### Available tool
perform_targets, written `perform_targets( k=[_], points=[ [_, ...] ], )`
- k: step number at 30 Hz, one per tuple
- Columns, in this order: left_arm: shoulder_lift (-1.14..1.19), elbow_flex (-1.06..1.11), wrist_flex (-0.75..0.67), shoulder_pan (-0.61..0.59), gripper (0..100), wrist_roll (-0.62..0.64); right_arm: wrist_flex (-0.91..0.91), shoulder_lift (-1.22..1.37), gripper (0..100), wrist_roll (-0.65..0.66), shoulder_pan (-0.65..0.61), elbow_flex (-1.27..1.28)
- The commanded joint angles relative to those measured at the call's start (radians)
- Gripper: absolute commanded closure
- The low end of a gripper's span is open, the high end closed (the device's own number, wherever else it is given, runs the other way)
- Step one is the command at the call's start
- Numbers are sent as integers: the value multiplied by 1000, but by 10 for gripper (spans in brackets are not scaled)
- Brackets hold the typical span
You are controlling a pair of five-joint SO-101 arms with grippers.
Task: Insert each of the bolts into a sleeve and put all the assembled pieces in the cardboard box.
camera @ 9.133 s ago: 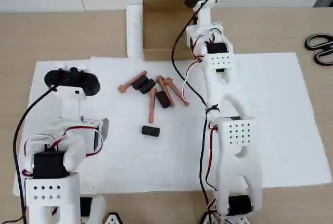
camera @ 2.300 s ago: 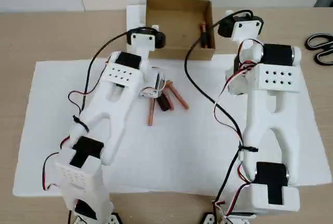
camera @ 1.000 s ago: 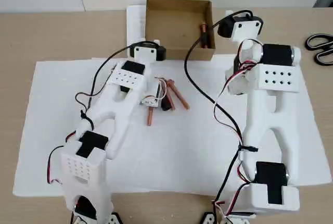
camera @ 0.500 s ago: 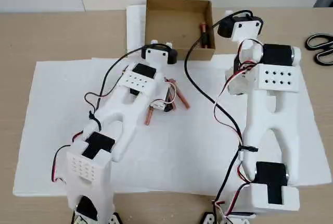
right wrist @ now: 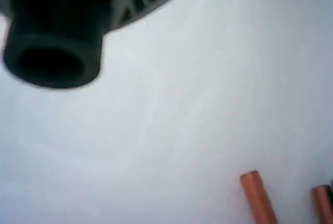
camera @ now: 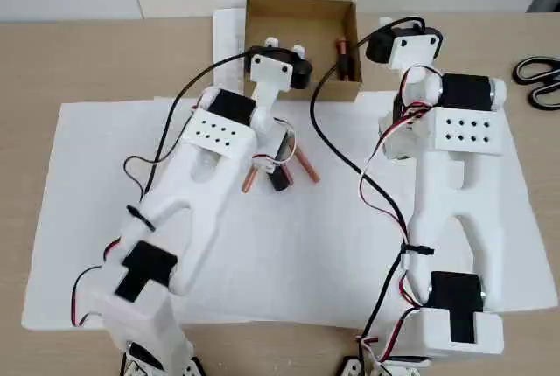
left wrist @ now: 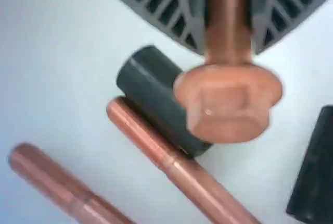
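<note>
Clamping a copper bolt (left wrist: pixel 229 104) by its shank, the left gripper (left wrist: pixel 229 15) hangs above the white sheet (camera: pixel 297 245), where a loose sleeve (left wrist: pixel 156 99) touches a loose bolt (left wrist: pixel 171 159). The right gripper (right wrist: pixel 57 0) pinches a black sleeve (right wrist: pixel 52 52), bore showing. Beyond both, the cardboard box (camera: pixel 254 35) holds one assembled piece (camera: pixel 344 54).

No legible text or markings anywhere

Your left tool (left wrist: pixel 229 5) gripped a copper bolt (left wrist: pixel 228 101) by its shank, hex head facing the camera. Beyond it, a black sleeve (left wrist: pixel 148 94) lay touching a second bolt (left wrist: pixel 177 166) on the white surface (left wrist: pixel 52 52).
</note>
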Motion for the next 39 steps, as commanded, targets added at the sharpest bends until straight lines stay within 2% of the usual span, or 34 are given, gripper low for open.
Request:
perform_targets(
  k=[1,8,18,23,32,39],
  points=[
    [-144,-51,26,-14,994,-20,-2,-61,985,-3,-22,-5],
    [-376,-45,61,-48,994,-25,-2,-157,987,-2,-76,-9],
    [-520,-45,61,-114,994,-20,-1,-421,996,-6,-130,-5],
    [-598,-45,58,-115,994,-20,102,-498,996,-8,-136,8],
    [-661,-45,77,-110,994,-17,71,-835,995,-6,-189,331],
    [-660,8,84,-109,994,-15,-294,-1102,995,-8,-205,830]
  ],
)
